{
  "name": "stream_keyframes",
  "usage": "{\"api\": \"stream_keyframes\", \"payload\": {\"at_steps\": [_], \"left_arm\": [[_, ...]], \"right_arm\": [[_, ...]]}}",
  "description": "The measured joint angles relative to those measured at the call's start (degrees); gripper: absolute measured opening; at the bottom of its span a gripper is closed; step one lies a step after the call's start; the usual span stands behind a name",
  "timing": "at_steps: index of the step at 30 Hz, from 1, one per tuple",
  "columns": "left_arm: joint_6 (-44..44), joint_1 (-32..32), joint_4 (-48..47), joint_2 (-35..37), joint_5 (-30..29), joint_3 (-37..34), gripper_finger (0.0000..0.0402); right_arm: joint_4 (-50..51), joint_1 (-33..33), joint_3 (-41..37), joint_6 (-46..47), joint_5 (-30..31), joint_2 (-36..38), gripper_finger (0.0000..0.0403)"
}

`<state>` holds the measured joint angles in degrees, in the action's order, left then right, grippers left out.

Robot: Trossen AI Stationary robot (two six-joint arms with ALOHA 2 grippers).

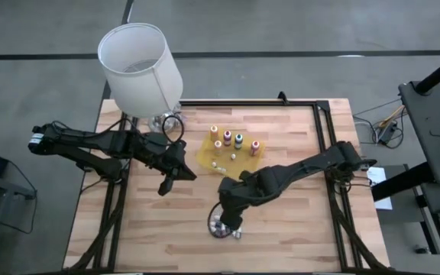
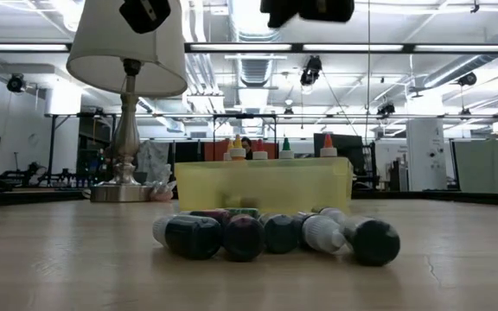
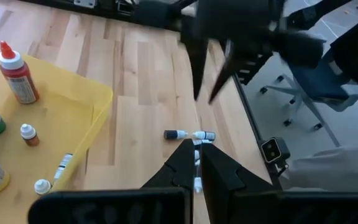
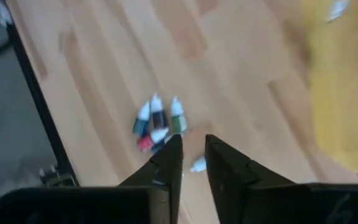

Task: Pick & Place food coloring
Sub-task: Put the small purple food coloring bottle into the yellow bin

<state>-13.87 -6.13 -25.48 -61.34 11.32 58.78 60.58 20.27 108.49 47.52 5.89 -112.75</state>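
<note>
High view shows the right claw hanging over a cluster of tiny food coloring vials near the worktop's front edge, its jaws a narrow gap apart with nothing between them. The yellow tray sits toward the back edge beside the lamp, holding upright squeeze bottles and a few loose vials. The left claw waits closed and empty just left of the tray.

By my reading, the step in hand is picking one vial from the cluster; next the right claw must line up over a single vial and descend without scattering its neighbours. No label or writing is legible anywhere.
</note>
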Motion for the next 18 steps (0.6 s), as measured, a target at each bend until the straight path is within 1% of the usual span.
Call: {"api": "stream_keyframes", "payload": {"at_steps": [4, 6, 9, 12, 15, 18], "left_arm": [[0.2, 0.0, 0.0, 0.0, -0.1, 0.0, 0.0], [0.2, 0.0, 0.0, 0.0, -0.3, 0.0, 0.0], [0.2, 0.0, 0.0, 0.0, -0.3, 0.0, 0.0], [0.2, 0.0, 0.0, 0.0, -0.3, 0.0, 0.0], [0.3, 0.0, 0.0, 0.0, -0.3, 0.0, 0.0], [0.2, 0.0, -0.1, 0.0, -0.3, 0.0, 0.0]], "right_arm": [[0.1, 0.1, -0.1, -6.4, -6.4, -2.8, 0.011], [0.2, 0.0, -0.1, -9.9, -8.5, -3.7, 0.0133], [0.6, -0.3, -0.1, -16.4, -8.9, -4.7, 0.0166], [0.7, -0.5, -0.1, -25.4, -8.9, -5.3, 0.0194], [0.9, -0.6, -0.3, -36.4, -8.9, -5.4, 0.0212], [3.8, -0.8, -0.9, -44.3, -9.0, -6.1, 0.0223]]}}
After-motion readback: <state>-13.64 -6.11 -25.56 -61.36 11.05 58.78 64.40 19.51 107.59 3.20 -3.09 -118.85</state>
